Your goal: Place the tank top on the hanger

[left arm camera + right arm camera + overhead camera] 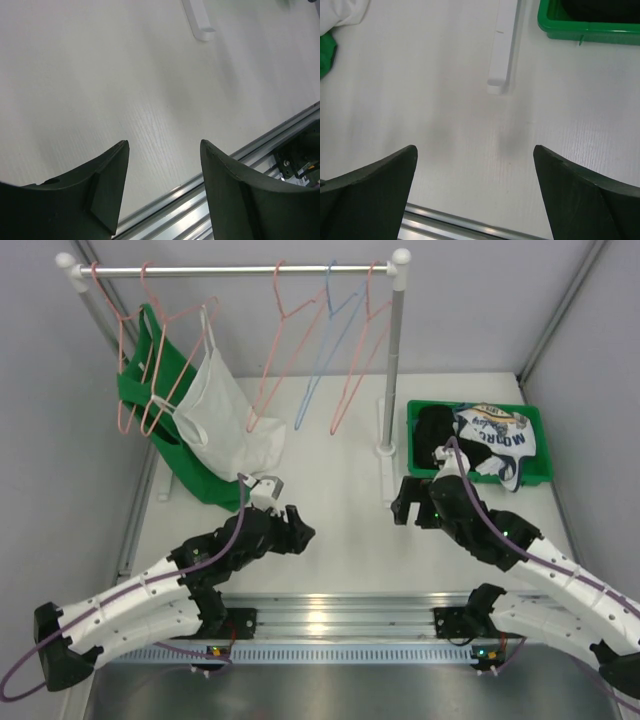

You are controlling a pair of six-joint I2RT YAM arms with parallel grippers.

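The tank top (497, 438) is seen bunched in the green bin (430, 406), at about two o'clock from the right gripper (410, 508), whose fingers are spread and empty. The left gripper (302, 530), likewise spread, is placed farther off. The hanger (283, 310) is hung at eleven o'clock.

you have a white table (340, 490). a green bin (413, 440) sits on it at the right of the frame. the white rack foot (385, 452) stands just left of the bin. a green top (195, 478) hangs down to the table at the left.
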